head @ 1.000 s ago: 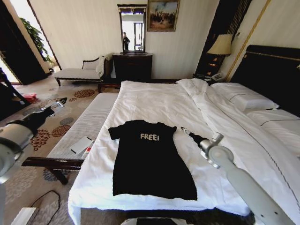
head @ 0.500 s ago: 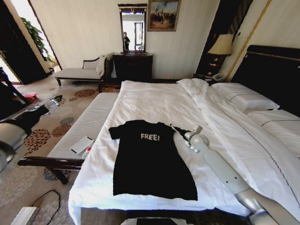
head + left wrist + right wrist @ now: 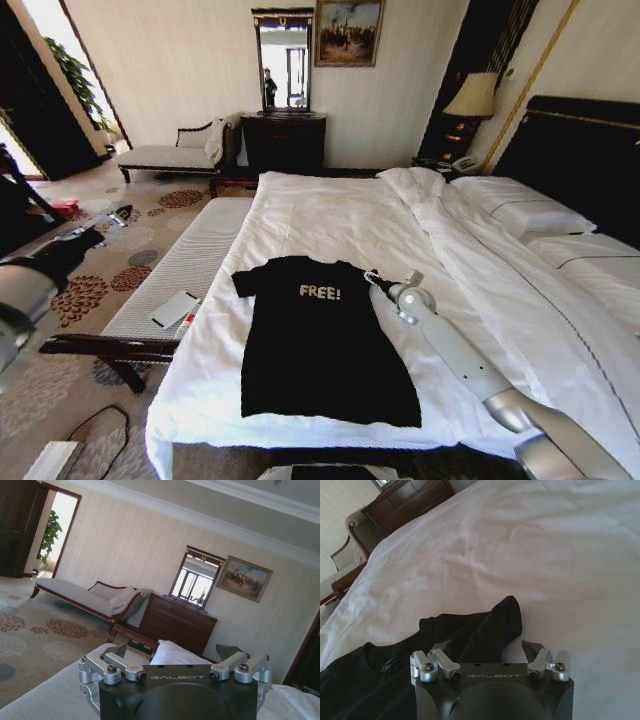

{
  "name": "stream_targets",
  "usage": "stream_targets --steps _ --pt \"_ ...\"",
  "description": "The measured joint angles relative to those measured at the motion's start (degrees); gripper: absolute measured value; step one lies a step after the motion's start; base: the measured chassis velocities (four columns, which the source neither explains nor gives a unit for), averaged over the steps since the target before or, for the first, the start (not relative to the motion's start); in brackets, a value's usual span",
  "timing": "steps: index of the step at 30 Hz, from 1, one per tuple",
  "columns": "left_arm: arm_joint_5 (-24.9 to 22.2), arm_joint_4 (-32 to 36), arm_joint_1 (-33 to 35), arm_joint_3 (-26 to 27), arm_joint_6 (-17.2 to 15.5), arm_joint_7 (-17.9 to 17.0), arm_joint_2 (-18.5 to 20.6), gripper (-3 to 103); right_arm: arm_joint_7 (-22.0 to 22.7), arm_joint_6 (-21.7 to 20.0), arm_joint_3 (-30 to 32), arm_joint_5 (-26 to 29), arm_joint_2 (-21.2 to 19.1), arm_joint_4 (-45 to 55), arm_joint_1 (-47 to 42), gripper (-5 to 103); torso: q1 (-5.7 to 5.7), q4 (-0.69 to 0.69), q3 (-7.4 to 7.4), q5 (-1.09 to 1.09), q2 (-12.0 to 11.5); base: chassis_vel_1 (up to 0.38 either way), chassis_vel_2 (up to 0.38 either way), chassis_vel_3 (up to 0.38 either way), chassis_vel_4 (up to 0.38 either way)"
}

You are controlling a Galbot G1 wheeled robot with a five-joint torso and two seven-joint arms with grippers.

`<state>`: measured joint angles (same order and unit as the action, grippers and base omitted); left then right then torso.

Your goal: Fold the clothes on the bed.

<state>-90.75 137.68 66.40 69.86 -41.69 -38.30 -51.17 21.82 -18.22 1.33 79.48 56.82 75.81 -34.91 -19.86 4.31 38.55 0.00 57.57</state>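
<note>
T-shirt: the black T-shirt lay flat, "FREE!" lettering up, near the foot edge of the white bed.
Right pincer: the right pincer hovered at the shirt's right sleeve, fingers spread, nothing held.
Left pincer: the left pincer was raised over the carpet, beside the white-cushioned bench, released and empty.

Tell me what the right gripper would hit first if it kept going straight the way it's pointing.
Most likely the T-shirt's sleeve: the open right gripper points right at it, with the bed beyond. How far off is unclear.
</note>
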Motion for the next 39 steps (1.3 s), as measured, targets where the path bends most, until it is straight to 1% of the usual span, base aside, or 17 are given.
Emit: stream_targets --steps 1,2,3,4,5,6,9,12,14,15,17,18,20,21,23,33,39 --pt "0.0 0.1 0.1 0.1 0.0 0.0 0.0 100 0.0 0.0 -0.2 -0.2 0.1 -0.4 0.1 79 0.00 0.00 0.00 0.00 0.0 0.000 0.000 0.000 0.000" --pt "0.0 0.1 0.1 0.1 0.0 0.0 0.0 100 0.0 0.0 -0.2 -0.2 0.1 -0.5 0.1 79 0.00 0.00 0.00 0.00 0.0 0.000 0.000 0.000 0.000" --pt "0.0 0.1 0.2 0.1 0.0 0.0 0.0 100 -0.1 0.0 -0.4 -0.4 0.3 -1.0 0.3 68 0.00 0.00 0.00 0.00 0.0 0.000 0.000 0.000 0.000" --pt "0.0 0.1 0.2 0.1 0.0 0.0 0.0 100 -0.1 0.0 -0.4 -0.4 0.3 -1.0 0.3 68 0.00 0.00 0.00 0.00 0.0 0.000 0.000 0.000 0.000" --pt "0.0 0.2 0.2 0.2 0.0 0.0 0.0 100 -0.1 0.0 -0.4 -0.5 0.3 -1.1 0.4 62 0.00 0.00 0.00 0.00 0.0 0.000 0.000 0.000 0.000" --pt "0.0 0.2 0.3 0.2 -0.1 0.0 0.0 100 -0.1 0.0 -0.5 -0.5 0.4 -1.3 0.5 62 0.00 0.00 0.00 0.00 0.0 0.000 0.000 0.000 0.000" --pt "0.0 0.2 0.3 0.2 -0.1 0.1 0.0 100 -0.1 0.0 -0.7 -0.7 0.4 -1.8 0.8 45 0.00 0.00 0.00 0.00 0.0 0.000 0.000 0.000 0.000" --pt "0.0 0.2 0.3 0.3 -0.1 0.1 0.0 100 -0.1 0.0 -0.8 -0.8 0.3 -1.9 0.9 41 0.00 0.00 0.00 0.00 0.0 0.000 0.000 0.000 0.000" --pt "0.1 0.2 0.3 0.2 -0.1 0.1 0.0 100 -0.2 0.0 -0.9 -0.9 0.2 -1.9 1.0 30 0.00 0.00 0.00 0.00 0.0 0.000 0.000 0.000 0.000" --pt "0.1 0.2 0.3 0.2 -0.1 0.1 0.0 100 -0.2 0.0 -0.9 -0.9 0.2 -1.9 1.0 30 0.00 0.00 0.00 0.00 0.0 0.000 0.000 0.000 0.000" --pt "0.2 0.3 0.4 0.2 -0.1 0.1 -0.1 100 -0.3 0.0 -0.9 -0.9 0.0 -1.5 1.0 19 0.00 0.00 0.00 0.00 0.0 0.000 0.000 0.000 0.000" --pt "0.3 0.3 0.4 0.2 -0.1 0.1 -0.2 100 -0.3 0.1 -1.0 -0.9 -0.2 -1.2 1.0 19 0.00 0.00 0.00 0.00 0.0 0.000 0.000 0.000 0.000" --pt "0.5 0.3 0.5 0.2 -0.1 0.2 -0.3 100 -0.3 0.1 -1.1 -0.9 -0.4 -0.5 1.0 8 0.00 0.00 0.00 0.00 0.0 0.000 0.000 0.000 0.000" --pt "0.5 0.3 0.5 0.2 -0.1 0.2 -0.3 100 -0.3 0.1 -1.1 -0.9 -0.4 -0.5 1.0 8 0.00 0.00 0.00 0.00 0.0 0.000 0.000 0.000 0.000" --pt "0.6 0.3 0.6 0.2 -0.1 0.2 -0.5 100 -0.3 0.1 -1.3 -0.8 -0.5 0.1 1.0 1 0.00 0.00 0.00 0.00 0.0 0.000 0.000 0.000 0.000" --pt "1.2 0.2 0.9 -0.2 -0.1 0.3 -1.0 100 0.3 1.0 -4.9 -0.5 -0.7 6.1 1.6 0 0.00 0.01 0.00 -0.01 0.0 0.000 0.000 0.000 0.000" --pt "1.5 -0.1 0.9 -0.5 -0.1 0.3 -1.2 100 0.3 2.6 -10.7 -0.9 1.6 7.2 3.4 0 0.00 0.00 0.00 -0.01 0.0 0.000 0.000 0.000 0.000"
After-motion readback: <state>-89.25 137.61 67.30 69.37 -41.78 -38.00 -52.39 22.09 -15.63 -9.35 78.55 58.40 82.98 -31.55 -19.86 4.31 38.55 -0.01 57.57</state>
